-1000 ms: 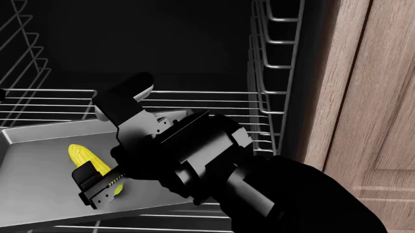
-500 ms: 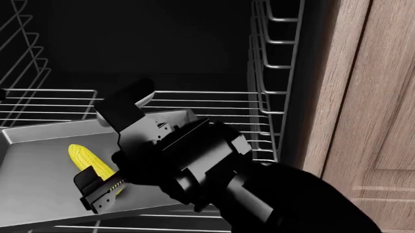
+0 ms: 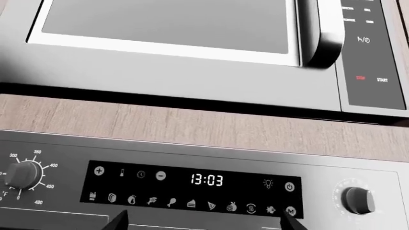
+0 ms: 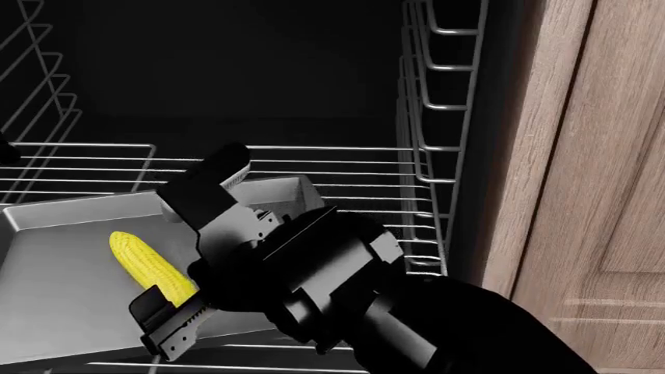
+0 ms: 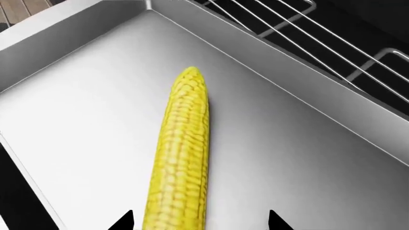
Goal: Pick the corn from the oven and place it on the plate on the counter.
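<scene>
The corn (image 5: 179, 153) lies lengthwise on the tray (image 5: 76, 124), its near end between the spread fingers of the right end effector (image 4: 192, 245). Its long axis points away from that end effector. The left end effector is open and empty.

A kitchen: oven (image 4: 260, 93) with wire racks, microwave (image 3: 191, 48), wooden cabinets (image 4: 582, 171).

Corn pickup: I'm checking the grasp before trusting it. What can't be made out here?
- Near end of the corn: hidden by the right gripper in the head view, cut off by the frame edge in the right wrist view.
- Finger contact with the cob: not visible.
- Plate and counter: outside every view.
- Left gripper: only fingertips show.
</scene>
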Motion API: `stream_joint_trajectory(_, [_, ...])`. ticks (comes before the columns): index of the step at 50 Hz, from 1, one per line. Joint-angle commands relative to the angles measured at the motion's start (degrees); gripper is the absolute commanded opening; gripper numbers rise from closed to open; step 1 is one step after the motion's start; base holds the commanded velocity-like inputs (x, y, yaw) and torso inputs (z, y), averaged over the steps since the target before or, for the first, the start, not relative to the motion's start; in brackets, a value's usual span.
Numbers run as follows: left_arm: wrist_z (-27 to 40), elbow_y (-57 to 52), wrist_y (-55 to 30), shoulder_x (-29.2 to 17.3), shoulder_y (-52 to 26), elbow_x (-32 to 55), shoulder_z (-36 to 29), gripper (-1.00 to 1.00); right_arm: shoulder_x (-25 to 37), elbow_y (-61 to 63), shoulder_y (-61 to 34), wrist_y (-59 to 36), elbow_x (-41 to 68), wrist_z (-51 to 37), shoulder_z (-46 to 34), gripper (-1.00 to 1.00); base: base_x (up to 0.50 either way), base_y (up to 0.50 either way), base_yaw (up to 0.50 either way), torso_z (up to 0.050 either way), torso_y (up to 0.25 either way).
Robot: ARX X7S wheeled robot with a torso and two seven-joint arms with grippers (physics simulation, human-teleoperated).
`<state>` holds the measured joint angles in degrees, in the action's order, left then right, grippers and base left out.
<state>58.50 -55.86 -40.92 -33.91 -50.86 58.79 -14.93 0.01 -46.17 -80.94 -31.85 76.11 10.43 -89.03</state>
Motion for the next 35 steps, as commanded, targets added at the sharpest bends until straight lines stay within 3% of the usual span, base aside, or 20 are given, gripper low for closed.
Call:
stream_joint_trajectory(1, [-2.9, 1.4, 2.8, -0.7, 3.4, -3.6, -0.2, 1.0, 0.0, -0.2, 0.8, -0.1, -1.7, 0.8, 0.1, 1.0, 0.0, 0.0, 0.0, 0.0, 0.0])
stream_joint_trajectory(35, [-6.5, 3.7, 8.6, -1.9, 10.1, -8.5, 0.0, 1.0, 0.0, 4.0, 4.0, 0.4, -1.6, -0.4, 0.0, 1.0, 0.0, 0.0, 0.0, -0.001, 0.0])
